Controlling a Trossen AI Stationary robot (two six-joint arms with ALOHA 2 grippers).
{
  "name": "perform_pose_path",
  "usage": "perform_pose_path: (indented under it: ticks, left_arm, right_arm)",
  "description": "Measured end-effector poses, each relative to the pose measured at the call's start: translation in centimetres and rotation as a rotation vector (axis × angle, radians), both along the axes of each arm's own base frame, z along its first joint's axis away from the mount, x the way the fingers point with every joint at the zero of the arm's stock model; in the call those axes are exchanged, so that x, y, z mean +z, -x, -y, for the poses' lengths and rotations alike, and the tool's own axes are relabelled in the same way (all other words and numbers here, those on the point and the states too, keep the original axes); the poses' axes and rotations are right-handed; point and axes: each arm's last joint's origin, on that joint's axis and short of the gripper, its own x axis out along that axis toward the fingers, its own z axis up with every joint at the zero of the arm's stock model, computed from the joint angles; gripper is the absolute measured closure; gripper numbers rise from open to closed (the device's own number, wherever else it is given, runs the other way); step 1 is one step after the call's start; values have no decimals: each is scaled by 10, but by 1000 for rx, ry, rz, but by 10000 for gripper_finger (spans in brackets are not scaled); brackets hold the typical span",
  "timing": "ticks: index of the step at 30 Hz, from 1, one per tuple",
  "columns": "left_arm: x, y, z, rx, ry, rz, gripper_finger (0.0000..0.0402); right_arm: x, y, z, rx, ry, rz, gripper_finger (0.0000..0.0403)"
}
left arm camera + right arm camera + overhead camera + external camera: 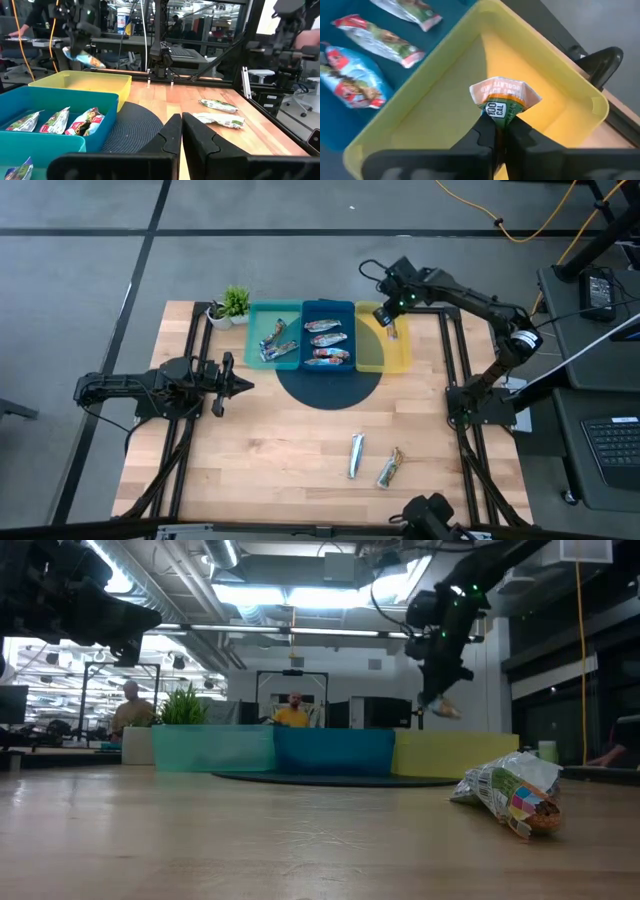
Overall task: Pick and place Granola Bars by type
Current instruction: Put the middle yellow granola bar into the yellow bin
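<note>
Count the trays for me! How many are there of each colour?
Teal tray: 1
Blue tray: 1
Yellow tray: 1
Total: 3 trays

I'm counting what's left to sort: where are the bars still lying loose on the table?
Two granola bars lie side by side on the bare wood at the table's near right in the high view, well short of the yellow tray.

Trays (275, 310): three — teal, blue, yellow. Granola bars (356, 455): two on the table, several in trays, one held aloft. Potted plant (233, 304): one.
</note>
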Motion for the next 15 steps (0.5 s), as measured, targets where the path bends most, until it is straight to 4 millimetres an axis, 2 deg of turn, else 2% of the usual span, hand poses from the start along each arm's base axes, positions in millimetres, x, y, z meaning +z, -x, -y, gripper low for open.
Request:
perform_pose_path:
  ticks: [3,8,15]
  left_arm:
    - [0,0,0,0,0,0,396]
    - [0,0,0,0,0,0,397]
    - [0,0,0,0,0,0,395]
  right_arm:
    - [-12,5,3,-16,-18,13,378]
    - [-30,12,6,-63,-27,25,392]
    - [-41,13,5,-87,-32,33,378]
